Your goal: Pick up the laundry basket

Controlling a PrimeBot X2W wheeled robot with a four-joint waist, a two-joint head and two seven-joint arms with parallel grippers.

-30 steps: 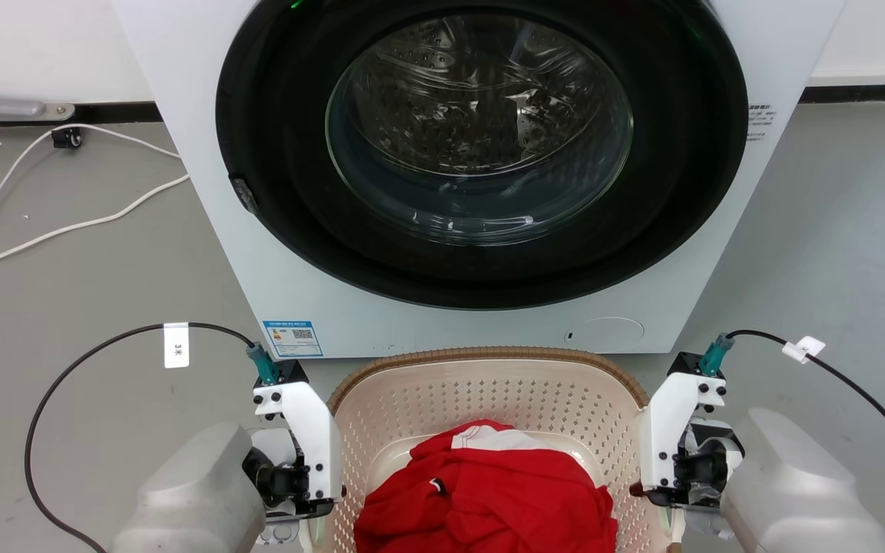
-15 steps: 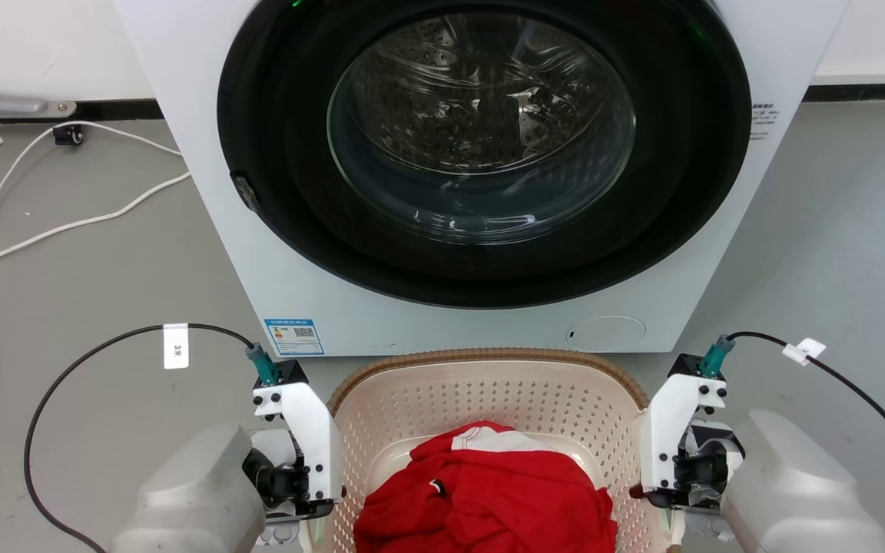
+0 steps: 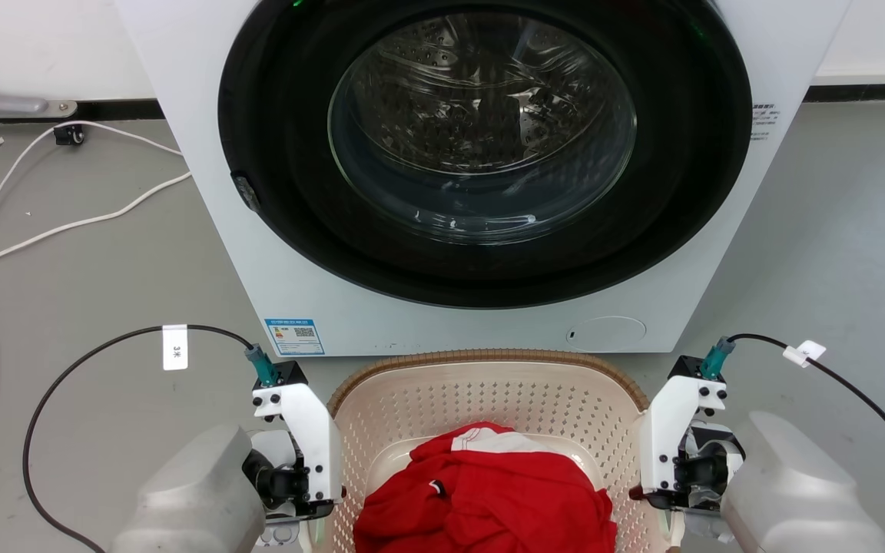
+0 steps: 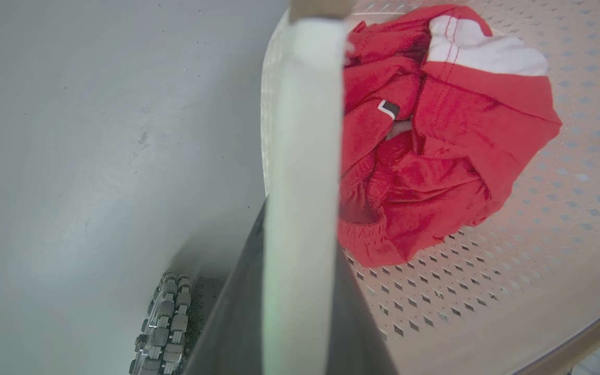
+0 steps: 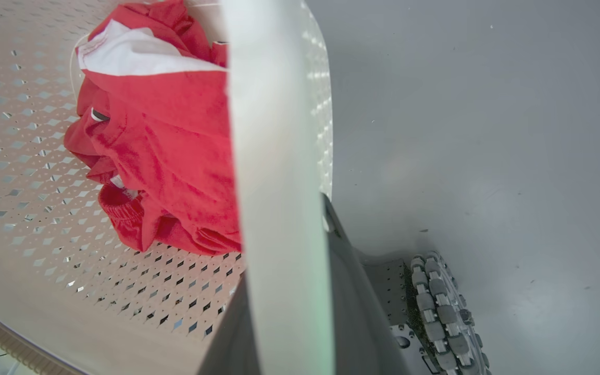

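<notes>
With left gripper (image 4: 300, 229) and right gripper (image 5: 285, 239) each pinching a white handle (image 4: 308, 104) (jaws clamped on both), we lift the laundry basket (image 3: 488, 393) level.

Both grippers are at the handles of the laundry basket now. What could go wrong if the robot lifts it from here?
1. The laundry basket has its far rim close to the washing machine; a lift that swings forward may bump it.
2. The left gripper and the right gripper each clamp only a narrow white handle. If the arms rise unevenly, the basket could tilt and the red garment could slide to one side.
</notes>
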